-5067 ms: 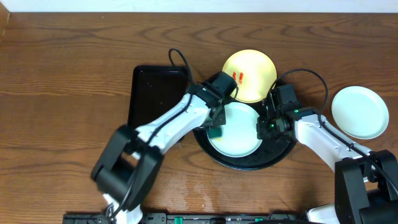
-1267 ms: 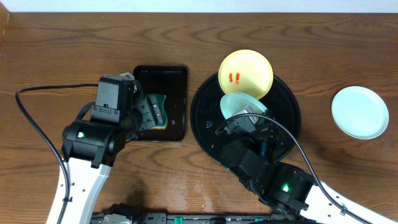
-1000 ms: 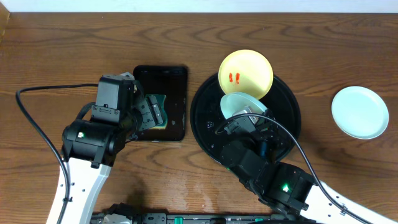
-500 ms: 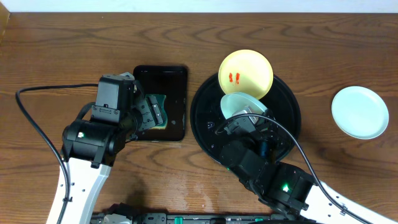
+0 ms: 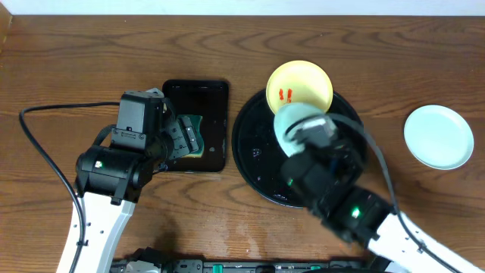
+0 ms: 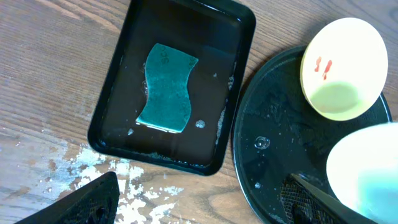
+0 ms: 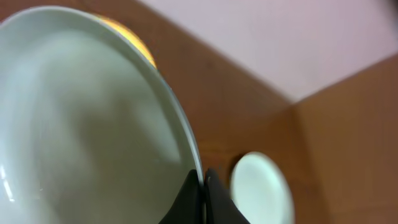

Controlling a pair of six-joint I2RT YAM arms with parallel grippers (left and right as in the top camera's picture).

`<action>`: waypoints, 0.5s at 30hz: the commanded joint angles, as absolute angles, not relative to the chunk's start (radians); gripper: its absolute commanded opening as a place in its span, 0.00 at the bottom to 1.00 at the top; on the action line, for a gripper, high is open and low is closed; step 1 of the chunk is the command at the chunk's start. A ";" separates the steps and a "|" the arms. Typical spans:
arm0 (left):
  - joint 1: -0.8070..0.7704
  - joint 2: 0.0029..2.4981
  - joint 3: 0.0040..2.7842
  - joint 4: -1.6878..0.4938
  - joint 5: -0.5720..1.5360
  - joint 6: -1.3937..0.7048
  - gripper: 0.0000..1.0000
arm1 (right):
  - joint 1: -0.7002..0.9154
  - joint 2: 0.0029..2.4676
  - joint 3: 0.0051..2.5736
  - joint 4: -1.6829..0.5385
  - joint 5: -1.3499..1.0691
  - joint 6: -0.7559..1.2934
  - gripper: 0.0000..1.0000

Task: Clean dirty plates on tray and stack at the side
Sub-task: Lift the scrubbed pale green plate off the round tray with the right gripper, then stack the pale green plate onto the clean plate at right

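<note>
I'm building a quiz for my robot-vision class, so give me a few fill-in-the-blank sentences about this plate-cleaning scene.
1. The rectangular glossy black tray holds a teal ___.
2. The pale yellow round plate carries small ___ smears.
3. The right hand grips the pale mint-white round plate by its ___.
Missing words: sponge; red; rim.
</note>
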State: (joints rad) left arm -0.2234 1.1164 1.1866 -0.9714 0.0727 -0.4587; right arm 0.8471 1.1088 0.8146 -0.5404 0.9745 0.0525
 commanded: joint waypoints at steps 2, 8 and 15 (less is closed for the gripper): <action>-0.219 1.117 1.206 -0.976 0.071 -0.449 0.84 | 0.691 1.097 0.818 -0.551 0.645 0.196 0.01; -0.219 1.117 1.206 -0.976 0.071 -0.449 0.84 | 0.456 1.019 0.824 -0.508 0.397 0.260 0.01; -0.219 1.117 1.206 -0.976 0.071 -0.449 0.84 | 0.004 1.025 0.822 -0.516 0.196 0.446 0.01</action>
